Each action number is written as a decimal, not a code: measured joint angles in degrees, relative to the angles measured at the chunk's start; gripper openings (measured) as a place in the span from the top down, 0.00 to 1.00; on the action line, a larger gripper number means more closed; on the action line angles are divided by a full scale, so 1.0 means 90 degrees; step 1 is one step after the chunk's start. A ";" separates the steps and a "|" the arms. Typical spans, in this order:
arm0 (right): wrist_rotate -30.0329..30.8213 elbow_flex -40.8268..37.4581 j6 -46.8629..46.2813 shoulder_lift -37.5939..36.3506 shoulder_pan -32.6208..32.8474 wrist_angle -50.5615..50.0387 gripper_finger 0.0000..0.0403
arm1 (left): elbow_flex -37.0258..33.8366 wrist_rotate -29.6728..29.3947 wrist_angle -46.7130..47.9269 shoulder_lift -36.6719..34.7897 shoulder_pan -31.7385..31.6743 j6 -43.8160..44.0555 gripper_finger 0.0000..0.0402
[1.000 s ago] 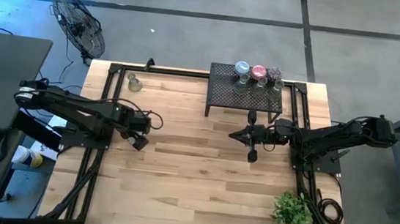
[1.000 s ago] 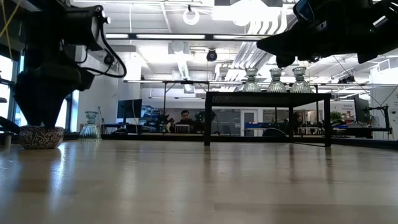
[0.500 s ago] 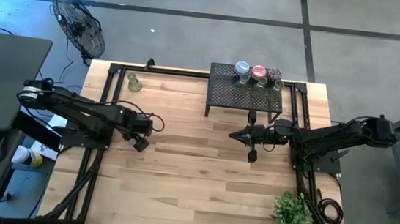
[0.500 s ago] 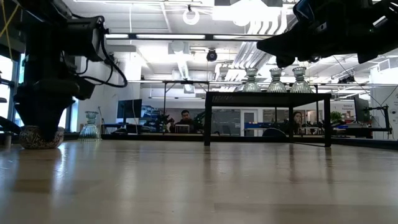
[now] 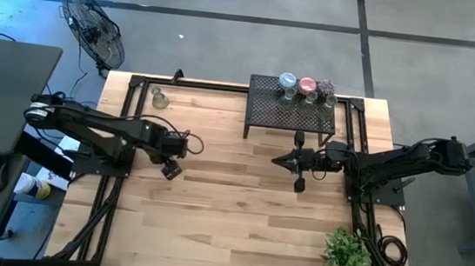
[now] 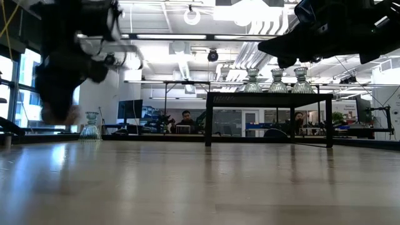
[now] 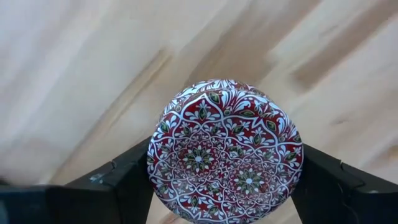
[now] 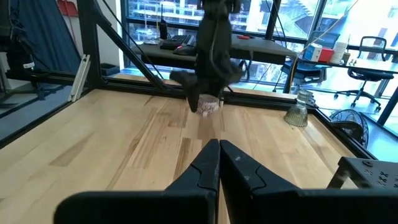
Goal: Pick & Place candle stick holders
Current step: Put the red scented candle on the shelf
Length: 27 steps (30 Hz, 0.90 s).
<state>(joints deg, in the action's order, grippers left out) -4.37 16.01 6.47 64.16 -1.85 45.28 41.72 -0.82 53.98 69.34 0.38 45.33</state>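
My left gripper (image 5: 170, 170) points down over the table's left half, shut on a small round squat candle stick holder (image 7: 224, 149) with a red, white and green mosaic top. In the low view the holder (image 6: 59, 114) is blurred and clear of the wood. My right gripper (image 5: 280, 161) is shut on nothing and hangs level at mid-table, in front of the rack. Three glass holders (image 5: 306, 88) stand on the black mesh rack (image 5: 266, 110). Another glass holder (image 5: 160, 99) stands on its base at the table's far left. My left gripper pinches the patterned holder between its two fingers, one finger (image 7: 124, 183) on each of two opposite sides of the round rim (image 7: 155, 168). The fingers come from above, pointing down. The holder is level, top up, lifted clear of the table.
The black rack stands at the far edge, right of centre. A green leafy plant (image 5: 348, 253) sits at the near right corner. Black frame rails (image 5: 109, 199) run along both table sides. Bare wood (image 5: 238, 220) lies between the arms and the near edge.
My left gripper has shut on the patterned holder, which rested on the table a second ago, and has lifted it clear of the wood. Gripper and holder have gone up and a little toward the table's right edge.
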 joint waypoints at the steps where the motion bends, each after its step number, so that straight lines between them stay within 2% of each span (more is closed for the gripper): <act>1: 0.0011 0.0000 0.0000 0.0000 0.0000 0.0000 1.00 | 0.0210 -0.0049 0.0007 0.0000 -0.0004 -0.0102 0.29; 6: 0.0013 0.0000 0.0001 0.0000 0.0000 0.0000 1.00 | 0.1275 -0.0501 0.0158 0.0002 -0.0272 -0.0504 0.29; 10: 0.0013 0.0000 -0.0001 0.0000 0.0000 -0.0002 1.00 | 0.2150 -0.0509 0.0412 0.0230 -0.1108 -0.0959 0.29; 13: 0.0013 0.0002 -0.0017 0.0000 0.0000 -0.0003 1.00 | 0.2929 -0.0356 0.0393 0.0639 -0.1857 -0.1717 0.29; 19: 0.0121 0.0002 -0.0019 0.0000 0.0000 -0.0024 1.00 | 0.4880 -0.0293 0.0597 0.2148 -0.2877 -0.3437 0.29; 27: 0.0127 0.0002 -0.0021 0.0000 0.0000 -0.0029 1.00 | 0.7671 -0.0127 0.0730 0.4297 -0.3304 -0.4619 0.29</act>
<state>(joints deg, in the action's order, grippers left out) -3.22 16.03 6.28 64.16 -1.85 45.02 110.76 -1.97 60.54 108.02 -29.35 3.76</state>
